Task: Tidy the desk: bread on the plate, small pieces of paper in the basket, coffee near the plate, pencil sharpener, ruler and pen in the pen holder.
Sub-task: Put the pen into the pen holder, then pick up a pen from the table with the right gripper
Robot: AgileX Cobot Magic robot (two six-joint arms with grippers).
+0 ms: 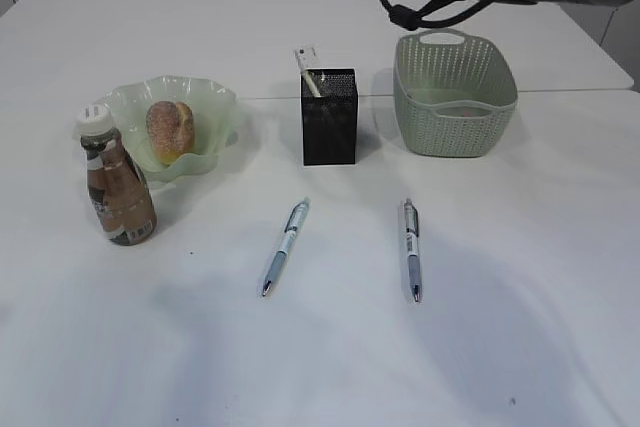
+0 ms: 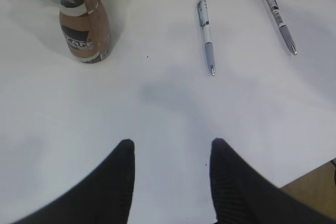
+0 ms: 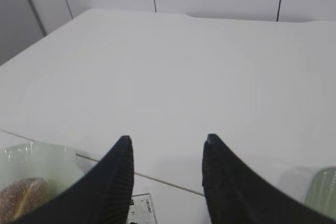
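White surface (image 1: 520, 277) carries two slim grey-and-blue click pens, one left (image 1: 285, 246) and one right (image 1: 411, 249), both lying flat and well apart from the black mesh pen holder (image 1: 329, 117). Left end effector (image 2: 170, 153) and right end effector (image 3: 165, 148) are both spread w/ nothing between them. Risk: thin round barrels could roll or slip out of a pinch, or tip the holder on insertion.

Lighting: bright, diffuse, overhead | Shadows: soft, faint on table (image 1: 520, 277) | Focus: exterior sharp; wrist-view jaws slightly blurred
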